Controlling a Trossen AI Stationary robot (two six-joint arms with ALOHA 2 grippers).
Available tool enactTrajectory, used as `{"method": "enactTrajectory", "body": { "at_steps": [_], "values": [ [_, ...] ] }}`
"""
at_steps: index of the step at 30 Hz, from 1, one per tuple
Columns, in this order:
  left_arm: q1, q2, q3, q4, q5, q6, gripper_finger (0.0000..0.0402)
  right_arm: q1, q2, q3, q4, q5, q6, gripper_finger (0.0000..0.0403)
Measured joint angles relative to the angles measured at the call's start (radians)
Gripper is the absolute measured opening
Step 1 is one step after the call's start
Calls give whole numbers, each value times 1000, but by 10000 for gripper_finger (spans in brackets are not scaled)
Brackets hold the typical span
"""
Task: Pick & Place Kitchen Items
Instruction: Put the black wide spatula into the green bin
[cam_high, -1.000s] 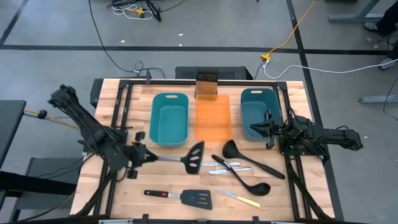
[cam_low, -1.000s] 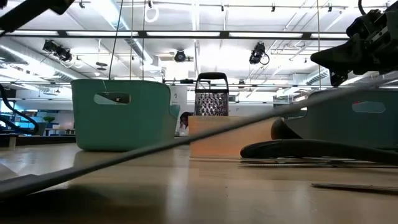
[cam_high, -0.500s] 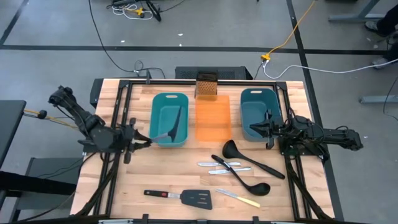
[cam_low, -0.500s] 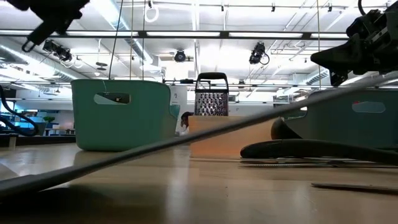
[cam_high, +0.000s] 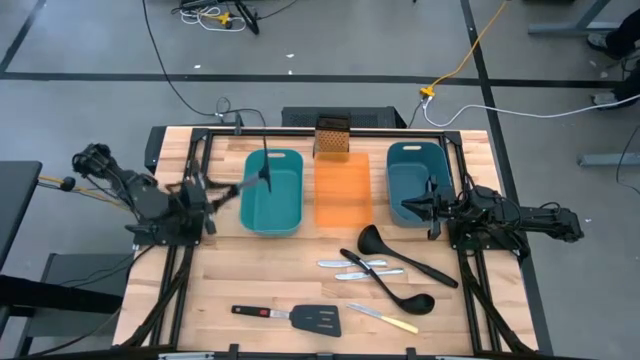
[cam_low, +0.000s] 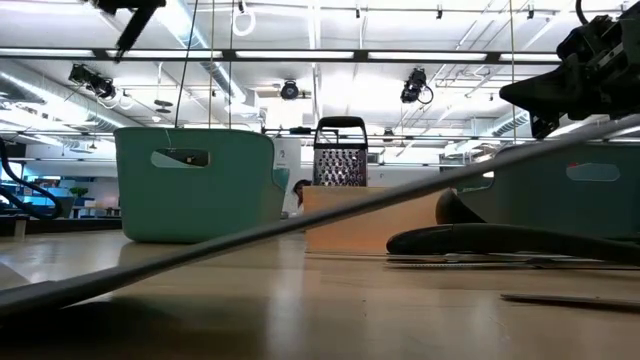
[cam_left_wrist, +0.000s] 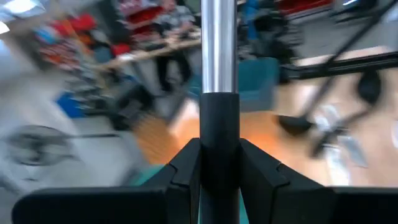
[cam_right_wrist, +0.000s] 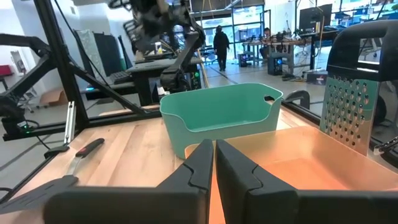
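Left gripper (cam_high: 207, 194) is clamped on a spatula (cam_high: 250, 182) handle, which we see raised off the table (cam_high: 270, 290) over the left teal tub (cam_high: 272, 191), near the left edge. Right gripper (cam_high: 412, 205) is pinched closed, empty, over the right teal tub (cam_high: 405, 165). Other utensils lie along the table's front half: second spatula (cam_high: 295, 317), two ladles (cam_high: 400, 262), knives (cam_high: 355, 267).

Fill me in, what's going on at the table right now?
The left claw is shut on a black slotted spatula, holding it up over the left teal tub. The right claw is shut and waits by the right teal tub. Another spatula, two ladles and some knives lie on the table.
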Motion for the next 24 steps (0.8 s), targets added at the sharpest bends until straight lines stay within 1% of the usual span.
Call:
{"method": "enactTrajectory", "body": {
  "at_steps": [3,7,10,12,16,20,22,24],
  "values": [
    [88,25,100,2,21,161,84,0,0,0,0,0,1,29],
    [237,83,242,13,43,385,84,0,0,0,0,0,2,29],
    [359,131,319,3,53,549,84,0,0,0,0,0,3,29],
    [451,167,358,6,92,642,84,0,0,0,0,0,3,29],
    [647,250,408,1,135,777,84,0,0,0,1,0,3,29],
    [844,340,426,-12,208,905,84,0,0,0,1,0,3,29],
    [930,381,428,-9,262,956,84,0,0,0,1,0,3,29],
    [1002,417,430,-11,340,1024,84,0,0,0,1,1,7,29]
  ]
}}
